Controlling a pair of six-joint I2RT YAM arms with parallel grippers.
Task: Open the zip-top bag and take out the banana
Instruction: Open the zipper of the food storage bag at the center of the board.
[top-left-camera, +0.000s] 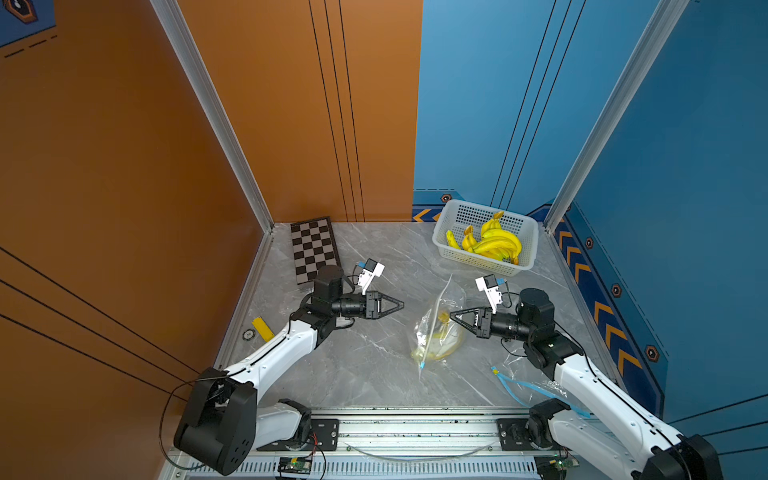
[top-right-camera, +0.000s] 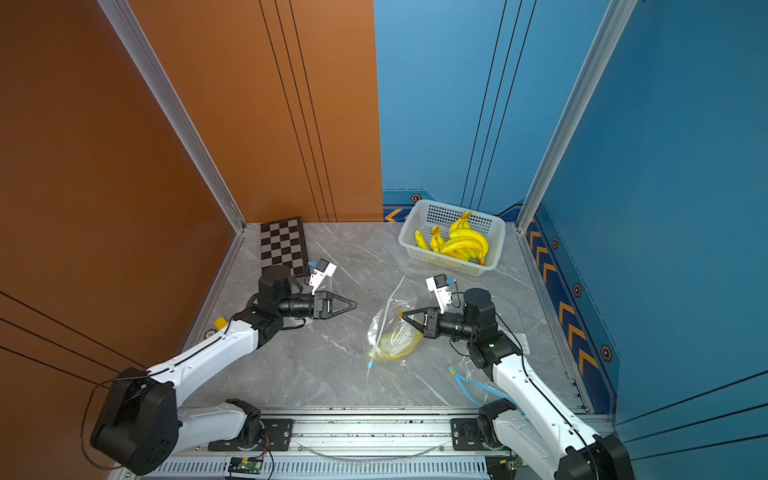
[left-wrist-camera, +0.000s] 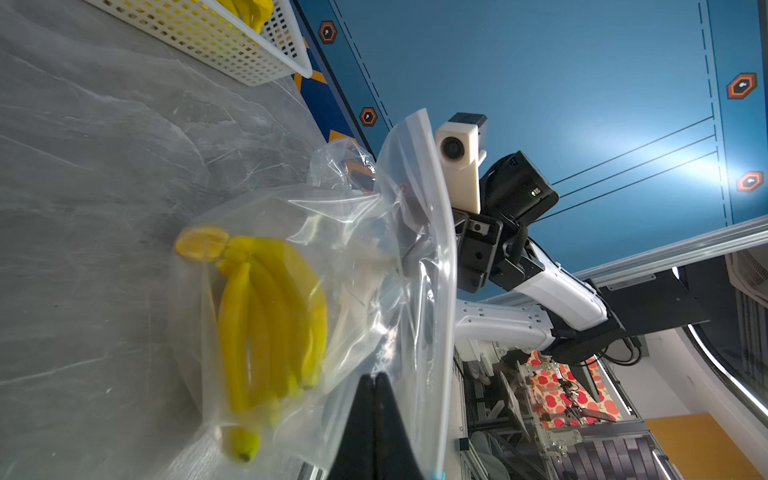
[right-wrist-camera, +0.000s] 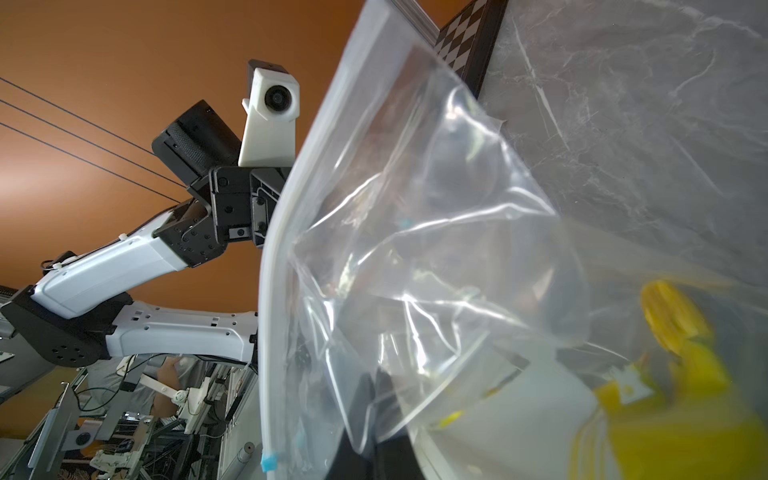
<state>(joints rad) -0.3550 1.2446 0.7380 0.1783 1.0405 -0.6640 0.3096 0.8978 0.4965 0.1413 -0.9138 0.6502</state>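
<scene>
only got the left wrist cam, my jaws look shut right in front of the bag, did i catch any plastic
observer: no. In a top view the left gripper is shut on nothing, with bare table between it and the zip-top bag.
operator: is the right one actually on it
observer: the right wrist view shows film draped over its fingers, so the right gripper seems shut on the bag's wall.
operator: anything else lying around
observer: a second clear bag with a blue zip lies flat beside the right arm.
</scene>
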